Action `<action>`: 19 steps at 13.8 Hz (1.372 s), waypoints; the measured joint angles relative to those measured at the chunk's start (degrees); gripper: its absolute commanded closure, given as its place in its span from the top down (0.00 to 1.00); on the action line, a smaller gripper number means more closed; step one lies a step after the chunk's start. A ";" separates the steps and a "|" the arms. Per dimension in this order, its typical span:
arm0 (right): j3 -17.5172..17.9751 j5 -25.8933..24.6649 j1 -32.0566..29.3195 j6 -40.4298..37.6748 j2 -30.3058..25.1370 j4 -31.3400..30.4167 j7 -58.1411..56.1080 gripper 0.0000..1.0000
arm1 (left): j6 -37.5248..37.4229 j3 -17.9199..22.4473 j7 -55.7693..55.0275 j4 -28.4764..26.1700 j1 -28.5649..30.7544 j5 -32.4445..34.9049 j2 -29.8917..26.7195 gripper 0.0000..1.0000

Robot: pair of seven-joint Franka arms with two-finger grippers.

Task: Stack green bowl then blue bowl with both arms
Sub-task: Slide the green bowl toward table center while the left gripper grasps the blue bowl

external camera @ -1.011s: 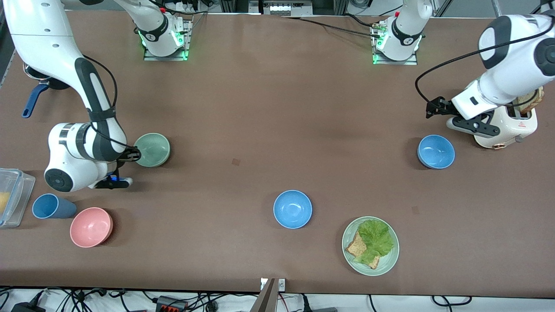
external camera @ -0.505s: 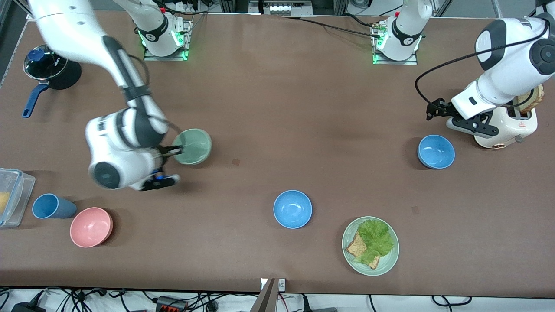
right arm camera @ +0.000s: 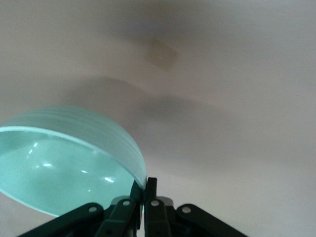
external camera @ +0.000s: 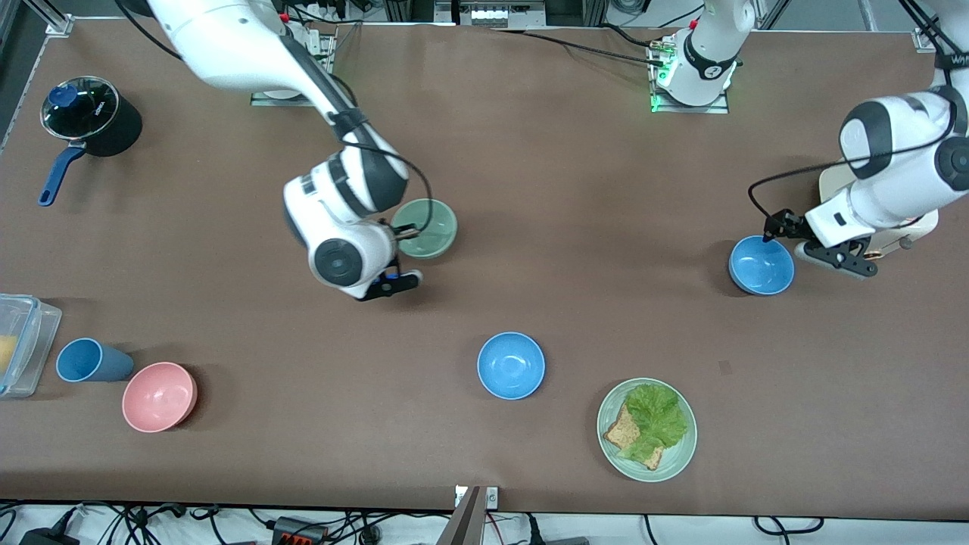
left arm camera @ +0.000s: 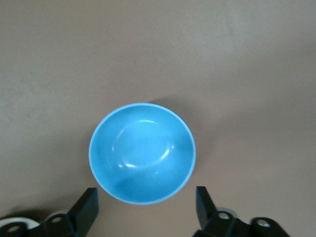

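A: Green bowl (external camera: 427, 228), small, round, matte sage: where is it?

B: Aloft over the mid tabletop (external camera: 575, 189), rim pinched in the closed right gripper (external camera: 395, 232), tilted rather than level.

A: And the stack?

B: Not begun, I judge. Left gripper (external camera: 774, 236) hangs spread over the bright-blue round bowl (left arm camera: 142, 153) at the left arm's end; that bowl sits mouth-up, untouched. Being round, neither has a long axis. An identical blue bowl (external camera: 511, 365) waits nearer the camera.
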 measured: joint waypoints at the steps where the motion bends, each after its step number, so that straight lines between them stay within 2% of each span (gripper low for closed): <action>1: 0.00 0.10 1.30 1.82 0.96 -0.01 1.70 0.00 | 0.58 0.00 0.94 0.99 0.45 0.00 1.55 0.75; 3: 0.01 0.13 3.56 4.52 2.62 -0.01 4.33 0.00 | 2.49 0.01 2.63 2.04 1.23 0.00 4.25 0.73; 6: -0.02 0.13 5.44 5.65 3.99 -0.01 5.90 0.00 | 6.00 0.01 5.79 2.37 2.51 0.00 7.17 0.64; 7: -0.04 0.14 5.65 5.67 4.16 -0.01 5.96 0.07 | 6.98 0.01 7.35 2.46 3.03 0.00 8.02 0.61; 8: -0.05 0.14 5.73 5.68 4.25 -0.01 5.98 0.66 | 7.70 0.01 8.71 2.73 3.51 0.00 8.94 0.59; 9: -0.07 0.14 5.73 5.68 4.28 0.00 5.99 1.00 | 8.02 0.02 9.96 3.28 3.89 0.00 9.81 0.58; 11: -0.17 0.14 5.73 5.69 4.28 0.10 6.63 1.00 | 8.16 0.00 11.73 4.69 4.50 0.00 11.59 0.55; 13: -0.17 0.14 5.77 5.89 4.09 0.82 8.87 1.00 | 8.45 0.00 12.58 5.53 5.21 0.00 12.97 0.48; 15: -0.31 0.12 5.75 5.05 3.41 4.24 10.18 1.00 | 9.04 0.00 12.80 5.76 5.44 0.00 13.66 0.47; 18: -2.24 -0.26 4.90 -3.88 1.51 11.24 10.39 1.00 | 9.60 0.00 12.85 5.78 5.69 -0.01 14.57 0.40; 19: -3.41 -0.54 4.23 -6.40 0.44 13.55 10.45 1.00 | 9.66 0.00 12.86 5.79 5.82 -0.01 14.79 0.34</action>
